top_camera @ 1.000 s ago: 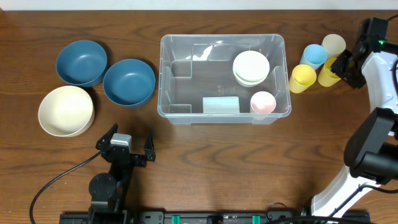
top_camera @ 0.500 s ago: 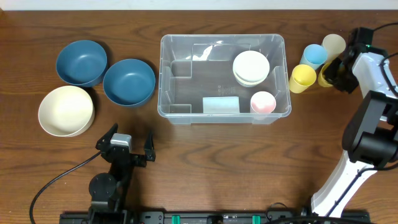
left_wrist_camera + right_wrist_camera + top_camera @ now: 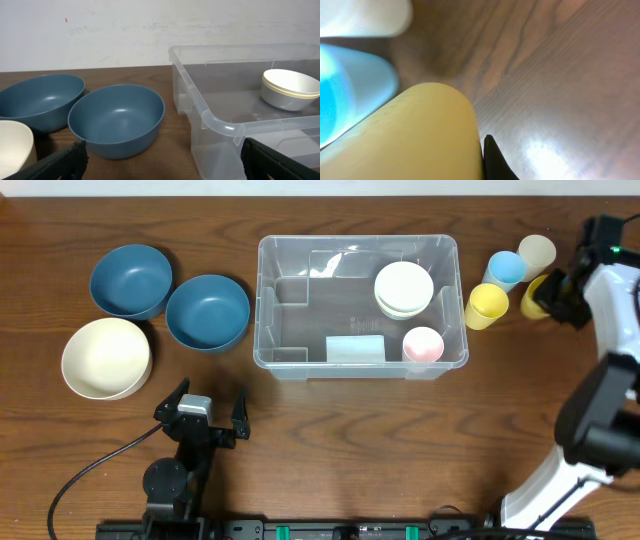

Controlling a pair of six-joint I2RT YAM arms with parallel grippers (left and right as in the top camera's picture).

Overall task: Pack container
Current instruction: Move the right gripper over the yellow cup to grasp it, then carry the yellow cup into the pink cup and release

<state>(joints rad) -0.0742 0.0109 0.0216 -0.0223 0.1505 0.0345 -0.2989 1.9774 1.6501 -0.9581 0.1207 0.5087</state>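
Observation:
The clear plastic container (image 3: 360, 242) stands mid-table with stacked white bowls (image 3: 404, 288), a pink cup (image 3: 423, 344) and a whitish label (image 3: 355, 349) inside. Its near corner shows in the left wrist view (image 3: 215, 120). My right gripper (image 3: 552, 292) is at the far right, shut on a dark yellow cup (image 3: 534, 298). That cup fills the lower left of the right wrist view (image 3: 405, 135), with one black finger (image 3: 492, 160) against its side. My left gripper (image 3: 210, 412) is open and empty near the table's front, facing a blue bowl (image 3: 116, 117).
Two blue bowls (image 3: 131, 280) (image 3: 207, 311) and a cream bowl (image 3: 106, 358) sit left of the container. A light yellow cup (image 3: 487, 305), a light blue cup (image 3: 506, 269) and a cream cup (image 3: 537, 251) stand right of it, close to the held cup.
My right gripper and the dark yellow cup have shifted slightly left and then back right, away from the light yellow cup. The left arm has not moved.

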